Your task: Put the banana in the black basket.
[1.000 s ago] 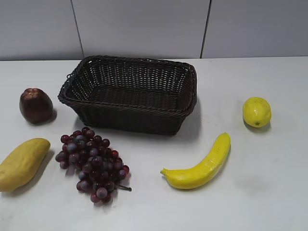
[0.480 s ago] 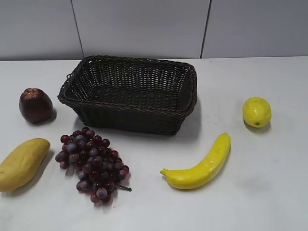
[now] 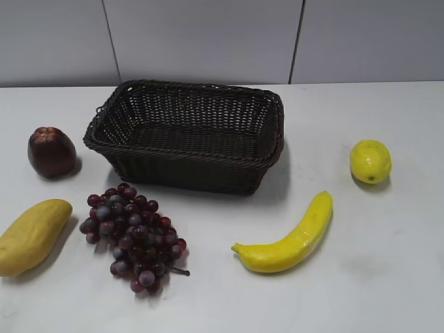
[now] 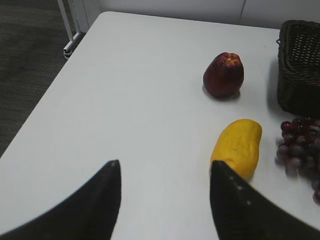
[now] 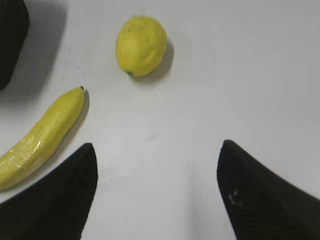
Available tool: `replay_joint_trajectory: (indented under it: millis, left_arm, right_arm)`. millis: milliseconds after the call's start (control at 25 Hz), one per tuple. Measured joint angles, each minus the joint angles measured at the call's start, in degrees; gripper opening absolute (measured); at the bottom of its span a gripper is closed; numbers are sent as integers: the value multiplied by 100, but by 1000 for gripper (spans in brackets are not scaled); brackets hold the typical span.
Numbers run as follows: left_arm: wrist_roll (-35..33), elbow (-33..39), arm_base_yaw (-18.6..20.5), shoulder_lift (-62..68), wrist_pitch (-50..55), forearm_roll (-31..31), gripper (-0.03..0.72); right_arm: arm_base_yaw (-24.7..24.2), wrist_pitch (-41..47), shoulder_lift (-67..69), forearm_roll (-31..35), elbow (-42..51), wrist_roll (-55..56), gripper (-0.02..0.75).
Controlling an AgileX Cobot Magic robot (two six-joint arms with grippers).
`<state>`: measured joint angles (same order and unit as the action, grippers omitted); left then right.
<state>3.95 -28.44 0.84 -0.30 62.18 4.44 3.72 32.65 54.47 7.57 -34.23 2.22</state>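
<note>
The bright-yellow banana lies on the white table in front of and to the right of the black basket, which stands empty at the table's middle. The banana also shows at the left of the right wrist view. My right gripper is open and empty over bare table, to the right of the banana. My left gripper is open and empty over bare table at the far left. Neither gripper shows in the exterior view. A corner of the basket shows in the left wrist view.
A lemon sits right of the basket, also in the right wrist view. A dull-yellow mango, a dark red apple and purple grapes lie at the left. The table's left edge drops to the floor.
</note>
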Motion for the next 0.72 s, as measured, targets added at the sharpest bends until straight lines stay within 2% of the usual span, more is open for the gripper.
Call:
replay_joint_trajectory:
  millis: [200, 320, 720]
  left_arm:
    - [0, 0, 0, 0, 0, 0, 559]
    - [0, 0, 0, 0, 0, 0, 559]
    - [0, 0, 0, 0, 0, 0, 559]
  right_arm:
    - [310, 654, 802, 44, -630, -4, 589]
    - [793, 842, 1244, 53, -1016, 224, 589]
    - [2583, 1151, 2875, -236, -1940, 2139, 589]
